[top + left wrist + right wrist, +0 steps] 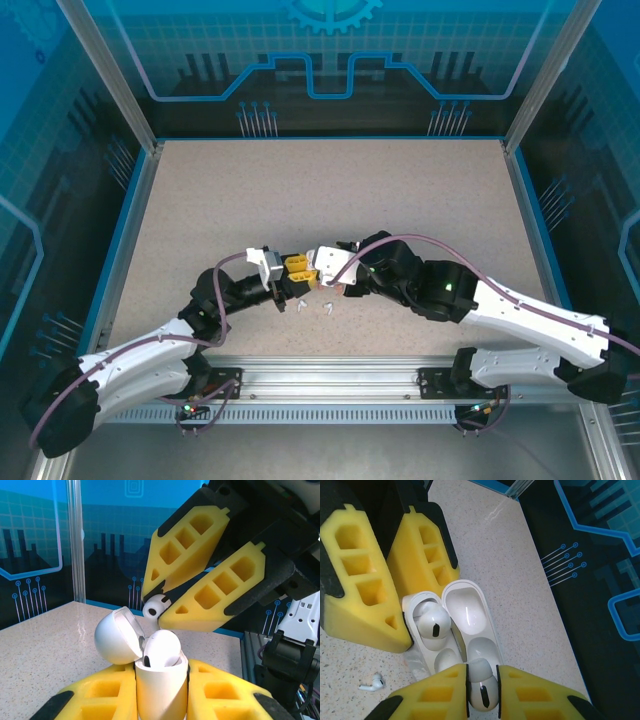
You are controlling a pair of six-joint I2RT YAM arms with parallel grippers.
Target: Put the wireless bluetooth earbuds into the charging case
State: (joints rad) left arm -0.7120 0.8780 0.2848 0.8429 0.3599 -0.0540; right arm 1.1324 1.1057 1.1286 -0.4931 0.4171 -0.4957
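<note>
Left wrist view: the left gripper (161, 680) is clenched around the base of a small white charging case (161, 685), holding it upright with its hinged lid (117, 637) flipped open to one side. One white earbud (161, 650) already sits in the case. Just above the case, the right gripper (156, 607) pinches a second white earbud (154, 609) between its yellow foam fingertips.

Right wrist view: looking down past the pinched earbud, the open case shows two wells. One is filled by the seated earbud, and the other, the empty well (445, 660), lies closest to the right gripper.

Top external view: both grippers meet near the middle of the bench (330, 190), toward its near edge. Two loose white earbuds (300, 303) lie on the bench just in front of them.

The step in hand appears to be seating the second earbud. The next move likely calls for lining its stem up with the empty well, lowering it straight in and only then letting go, while the left gripper holds the case steady.
</note>
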